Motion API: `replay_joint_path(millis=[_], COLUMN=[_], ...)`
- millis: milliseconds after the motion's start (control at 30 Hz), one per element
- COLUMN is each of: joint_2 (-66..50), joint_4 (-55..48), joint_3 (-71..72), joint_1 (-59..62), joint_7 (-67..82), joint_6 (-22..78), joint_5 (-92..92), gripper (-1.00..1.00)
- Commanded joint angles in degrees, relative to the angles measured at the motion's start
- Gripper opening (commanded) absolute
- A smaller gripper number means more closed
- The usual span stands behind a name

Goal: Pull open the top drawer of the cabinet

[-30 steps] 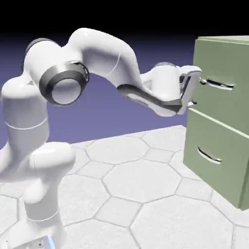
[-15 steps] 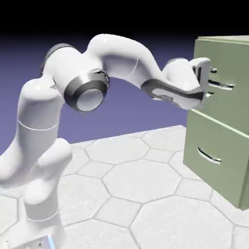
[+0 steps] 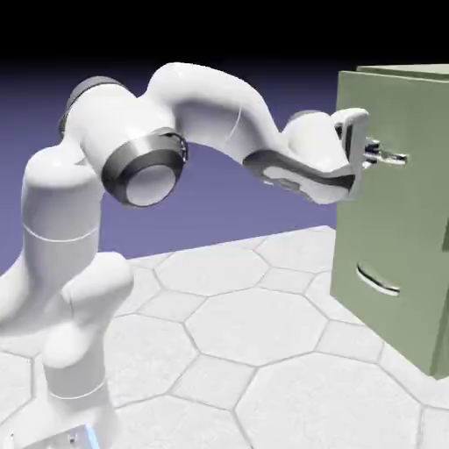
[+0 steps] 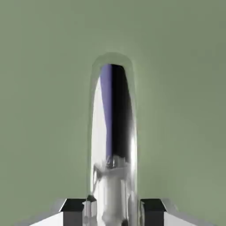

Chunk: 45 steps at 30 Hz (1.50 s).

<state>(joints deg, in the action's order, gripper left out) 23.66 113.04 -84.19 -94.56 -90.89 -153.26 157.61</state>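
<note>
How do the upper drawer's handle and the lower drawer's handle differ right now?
The upper handle is gripped between the gripper's fingertips, while the lower handle is untouched. In the exterior view, the fingers partly hide the upper handle, but the lower handle shows in full. The upper handle's drawer front stands slightly proud of the cabinet; the lower handle's front sits closed. Both are slim, silver, curved bars.

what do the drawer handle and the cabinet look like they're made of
The upper handle looks like polished metal, probably chrome-like: it mirrors dark, white and violet streaks. The cabinet seems to be painted, perhaps metal or wood; its even sage green with only a soft sheen leaves that open.
</note>
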Motion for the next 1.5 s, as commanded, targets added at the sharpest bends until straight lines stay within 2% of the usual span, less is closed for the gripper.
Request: replay_joint_path(millis=[0, 167, 400, 667, 767, 1233, 1367, 1467], joint_2=[-1.9, -9.8, -1.9, 11.2, 11.8, -6.2, -5.4, 0.0], joint_4=[0.1, 0.3, 8.1, 22.6, 24.6, 14.8, 16.5, 21.5], joint_3=[0.6, 4.2, 18.7, 35.1, 41.0, 66.6, 74.3, 79.0], joint_1=[1.1, 7.2, 20.3, 36.1, 42.4, 71.4, 79.7, 84.6], joint_7=[-2.5, -13.2, -4.3, 6.2, 5.8, -20.9, -27.3, -28.8], joint_6=[-0.5, -3.0, 0.2, 4.1, 4.2, -2.2, -4.1, -4.9], joint_5=[0.7, 3.8, 0.5, -4.6, -4.8, 5.7, 8.0, 8.2], gripper=[-1.00, -1.00, -1.00, -1.00, -1.00, -1.00, -1.00, -1.00])
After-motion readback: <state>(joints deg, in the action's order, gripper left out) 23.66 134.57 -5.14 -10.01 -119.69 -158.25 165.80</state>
